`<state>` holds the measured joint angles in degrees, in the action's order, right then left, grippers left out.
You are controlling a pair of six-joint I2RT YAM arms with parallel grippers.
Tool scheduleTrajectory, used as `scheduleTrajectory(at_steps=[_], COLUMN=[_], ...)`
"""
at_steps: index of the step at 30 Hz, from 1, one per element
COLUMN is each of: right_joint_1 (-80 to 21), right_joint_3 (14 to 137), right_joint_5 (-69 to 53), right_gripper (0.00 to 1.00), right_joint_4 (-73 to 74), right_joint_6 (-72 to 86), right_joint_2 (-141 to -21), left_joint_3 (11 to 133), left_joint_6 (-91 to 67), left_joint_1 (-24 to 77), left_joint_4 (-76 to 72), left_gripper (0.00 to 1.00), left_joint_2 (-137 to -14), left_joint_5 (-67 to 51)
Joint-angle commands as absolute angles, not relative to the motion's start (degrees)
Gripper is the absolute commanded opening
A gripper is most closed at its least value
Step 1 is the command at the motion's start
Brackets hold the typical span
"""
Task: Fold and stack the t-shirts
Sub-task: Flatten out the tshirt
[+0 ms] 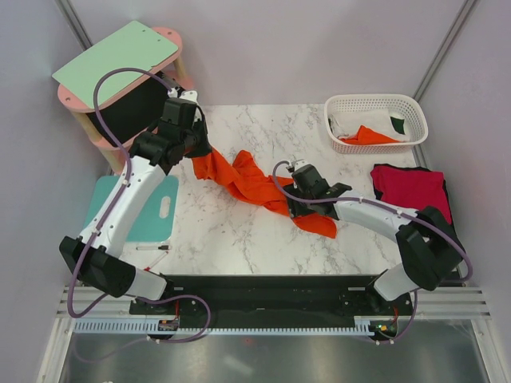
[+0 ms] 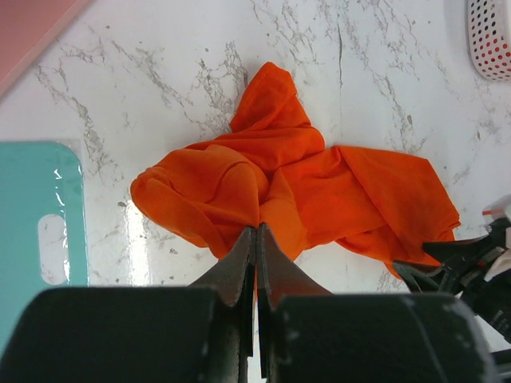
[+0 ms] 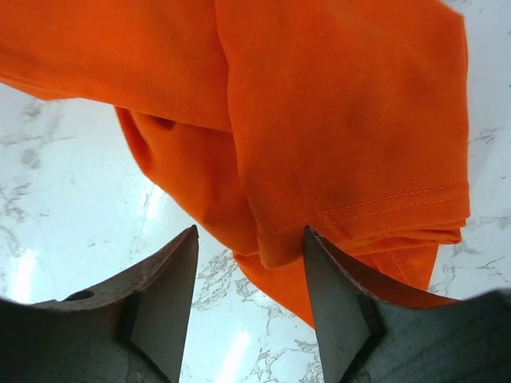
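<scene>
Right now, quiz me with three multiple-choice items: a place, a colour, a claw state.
1. The crimson shirt lies: A in the basket; B on the table, right side; C on the teal mat.
2. The pinched shirt in the left claw is: A white; B orange; C green.
3. The right claw is: A open; B shut on cloth; C unseen.
Key: B, it lies at the table's far right; B, orange cloth runs into the shut fingers; A, its fingers stand apart.

No text, label, brand, number or sign can be read in any view; the cloth, the basket and the arms show no legible markings.
</scene>
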<state>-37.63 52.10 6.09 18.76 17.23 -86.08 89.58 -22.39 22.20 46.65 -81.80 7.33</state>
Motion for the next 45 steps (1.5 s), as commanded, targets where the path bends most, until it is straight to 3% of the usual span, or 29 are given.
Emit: scheduleTrajectory(at_steps=[1,29,41,45], right_joint_1=[-38.1,-38.2,-38.2,-38.2], right_joint_3=[52.1,53.5,52.6,51.6], right_joint_5=[10.4,12.4,16.3,18.6], right_gripper=[0.60,0.57,0.08,0.00], right_joint_4=[16.3,14.0,13.4,13.5], right_joint_6=[18.1,19.4,19.4,19.5], right_joint_2=[-90.1,-88.8,-90.1,-85.4], left_joint_3=[89.5,88.8,88.5,88.5], left_joint_6=[-21.0,-20.7,-20.6,-20.7], left_joint_1=[21.8,21.5,21.5,21.4], left_joint_4=[45.8,45.8,45.8,46.0], left_gripper=[0.02,0.02,0.02,0.02], left_joint_2=[-81.6,-84.0,-84.0,-83.2], left_joint_5=[8.3,9.0,9.8,10.4])
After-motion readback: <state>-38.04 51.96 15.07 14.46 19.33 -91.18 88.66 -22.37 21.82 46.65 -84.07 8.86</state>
